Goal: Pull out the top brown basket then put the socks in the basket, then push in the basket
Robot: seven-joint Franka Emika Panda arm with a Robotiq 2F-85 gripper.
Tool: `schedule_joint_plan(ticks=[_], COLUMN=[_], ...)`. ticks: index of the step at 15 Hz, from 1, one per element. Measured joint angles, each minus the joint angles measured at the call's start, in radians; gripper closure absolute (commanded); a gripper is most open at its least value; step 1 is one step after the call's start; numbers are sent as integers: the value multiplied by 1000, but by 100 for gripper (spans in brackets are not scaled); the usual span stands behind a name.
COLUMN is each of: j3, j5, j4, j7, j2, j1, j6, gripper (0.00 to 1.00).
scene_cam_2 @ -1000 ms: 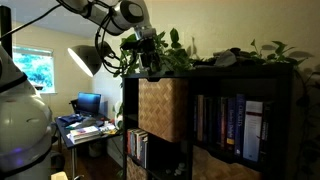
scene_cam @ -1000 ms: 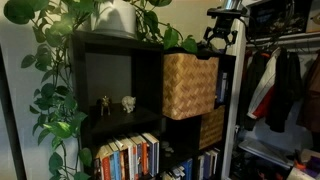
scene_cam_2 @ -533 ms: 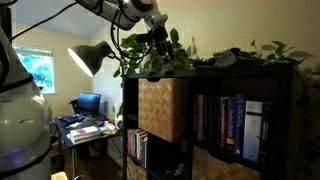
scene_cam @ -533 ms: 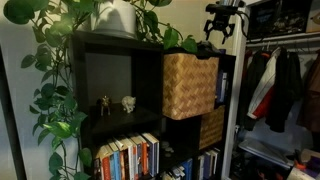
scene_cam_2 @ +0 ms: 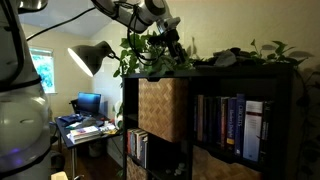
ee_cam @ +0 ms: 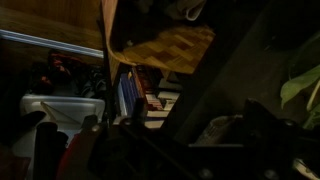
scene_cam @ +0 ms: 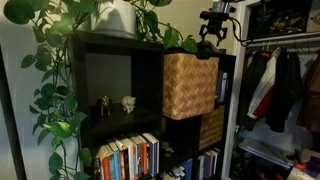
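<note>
The top brown basket (scene_cam: 190, 85) is a light tan wicker cube that sticks out of its upper cubby; it also shows as the top brown basket (scene_cam_2: 163, 108) and from above as the basket (ee_cam: 168, 46). The socks (scene_cam_2: 227, 58) lie as a grey bundle on the shelf top among the leaves. In the dark wrist view the pale socks (ee_cam: 218, 128) lie on that top below the jaws. My gripper (scene_cam: 213, 34) hangs open and empty above the shelf top, behind the basket. In an exterior view the gripper (scene_cam_2: 171, 38) is still left of the socks.
A darker woven basket (scene_cam: 212, 127) sits in the cubby below. Trailing plant leaves (scene_cam: 60, 90) cover the shelf top and left side. Two small figurines (scene_cam: 116, 102) stand in the open cubby. Books (scene_cam: 128, 155) fill lower cubbies. Clothes (scene_cam: 280, 85) hang beside the shelf; a lamp (scene_cam_2: 92, 58) stands behind it.
The gripper has risen from just behind the basket and moved over the shelf top toward the socks. It stays open; the basket has not moved.
</note>
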Motion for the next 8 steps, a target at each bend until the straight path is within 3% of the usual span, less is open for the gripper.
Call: schedule_joint_plan(ticks=[8], j3=[-39], j5=[-33], j4=[26], j7=[3], j2=[37], j1=[-4], j6=[2], gripper=[0])
